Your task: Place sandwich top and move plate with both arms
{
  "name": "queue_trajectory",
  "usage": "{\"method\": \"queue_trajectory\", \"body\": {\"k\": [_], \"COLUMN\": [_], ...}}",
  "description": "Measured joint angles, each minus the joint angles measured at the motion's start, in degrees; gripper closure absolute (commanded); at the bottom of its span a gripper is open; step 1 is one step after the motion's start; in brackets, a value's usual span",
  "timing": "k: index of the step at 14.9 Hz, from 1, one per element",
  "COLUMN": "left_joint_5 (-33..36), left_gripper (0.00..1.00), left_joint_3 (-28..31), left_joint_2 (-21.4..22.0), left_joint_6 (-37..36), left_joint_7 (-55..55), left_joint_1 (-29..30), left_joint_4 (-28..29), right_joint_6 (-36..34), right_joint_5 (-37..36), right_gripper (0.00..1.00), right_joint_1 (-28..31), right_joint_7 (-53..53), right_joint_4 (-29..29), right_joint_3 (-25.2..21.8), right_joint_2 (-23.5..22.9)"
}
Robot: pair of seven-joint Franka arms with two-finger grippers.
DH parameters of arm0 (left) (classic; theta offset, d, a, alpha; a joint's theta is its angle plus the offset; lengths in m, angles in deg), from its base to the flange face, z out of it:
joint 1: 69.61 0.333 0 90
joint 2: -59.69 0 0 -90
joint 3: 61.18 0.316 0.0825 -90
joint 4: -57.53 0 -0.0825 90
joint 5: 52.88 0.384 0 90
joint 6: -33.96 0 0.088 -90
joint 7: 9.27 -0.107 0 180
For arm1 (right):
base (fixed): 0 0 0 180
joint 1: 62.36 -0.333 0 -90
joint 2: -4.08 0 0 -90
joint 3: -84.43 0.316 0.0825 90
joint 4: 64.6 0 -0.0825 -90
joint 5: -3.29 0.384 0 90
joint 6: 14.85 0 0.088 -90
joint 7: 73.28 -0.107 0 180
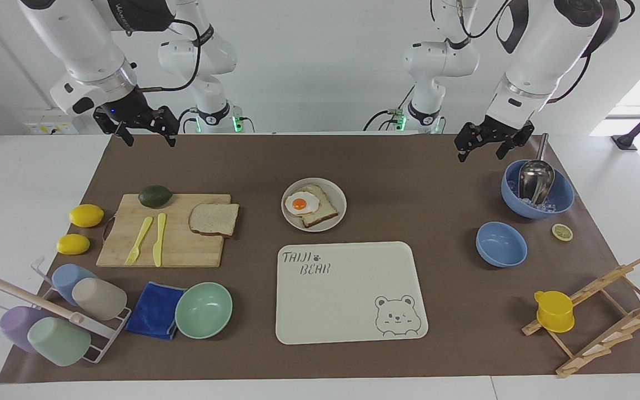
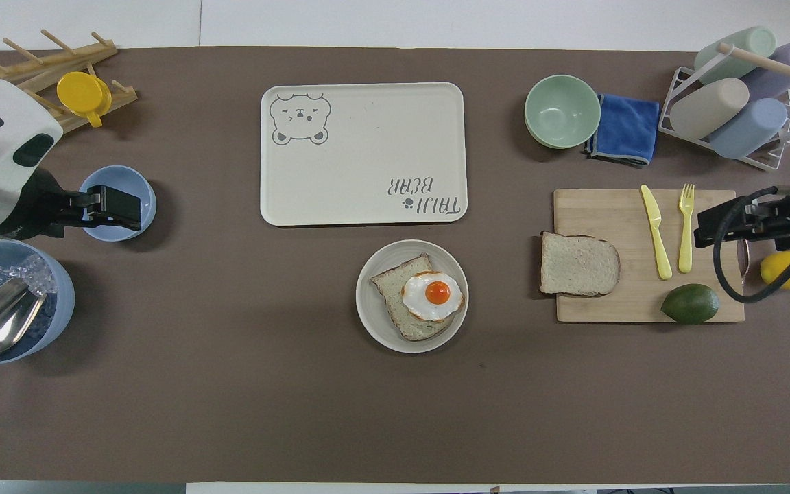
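So the sandwich top (image 1: pixel 214 219) is a plain squarish bread slice, pale speckled crumb with a brown crust. It's lying flat on the wooden cutting board (image 1: pixel 175 253), hanging a bit over the board's edge on the plate's side. The plate (image 1: pixel 338 218) is small, round and beige-grey with a shallow rim. It's beside that board, toward my left arm's end of the table, and just nearer to me than the cream bear tray (image 1: pixel 348 311). On the plate there's another bread slice (image 1: pixel 323 210) with a fried egg (image 1: pixel 301 204) on top.

Both my arms are just waiting, up in the air, well away from the plate. My right gripper (image 1: pixel 146 130) hangs near the end of the board farthest from the plate, close to the avocado (image 1: pixel 155 196). My left gripper (image 1: pixel 491 140) hovers out toward my left arm's end, around the two blue bowls, one holding a metal scoop (image 1: pixel 535 176).

Fingers on both hands are spread wide apart, nothing in them, nothing touched.
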Motion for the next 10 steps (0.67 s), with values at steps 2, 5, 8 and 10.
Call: {"method": "queue_trajectory", "body": {"k": [2, 5, 8, 10], "left_joint_5": [0.0, 0.0, 0.0, 0.0], "left_gripper": [0.0, 0.0, 0.0, 0.0], "left_joint_3": [0.0, 0.0, 0.0, 0.0], "left_joint_2": [0.0, 0.0, 0.0, 0.0], "left_joint_6": [0.0, 0.0, 0.0, 0.0], "left_joint_7": [0.0, 0.0, 0.0, 0.0], "left_joint_1": [0.0, 0.0, 0.0, 0.0], "left_joint_4": [0.0, 0.0, 0.0, 0.0], "right_joint_6": [0.0, 0.0, 0.0, -0.47], "right_joint_5": [0.0, 0.0, 0.0, 0.0], "right_gripper": [0.0, 0.0, 0.0, 0.0], "right_joint_1": [0.0, 0.02, 0.02, 0.03], "right_joint_7": [0.0, 0.0, 0.0, 0.0], "right_joint_4": [0.0, 0.0, 0.0, -0.01], "right_joint_3": [0.0, -0.02, -0.03, -0.03], "right_joint_2": [0.0, 0.0, 0.0, 0.0]}}
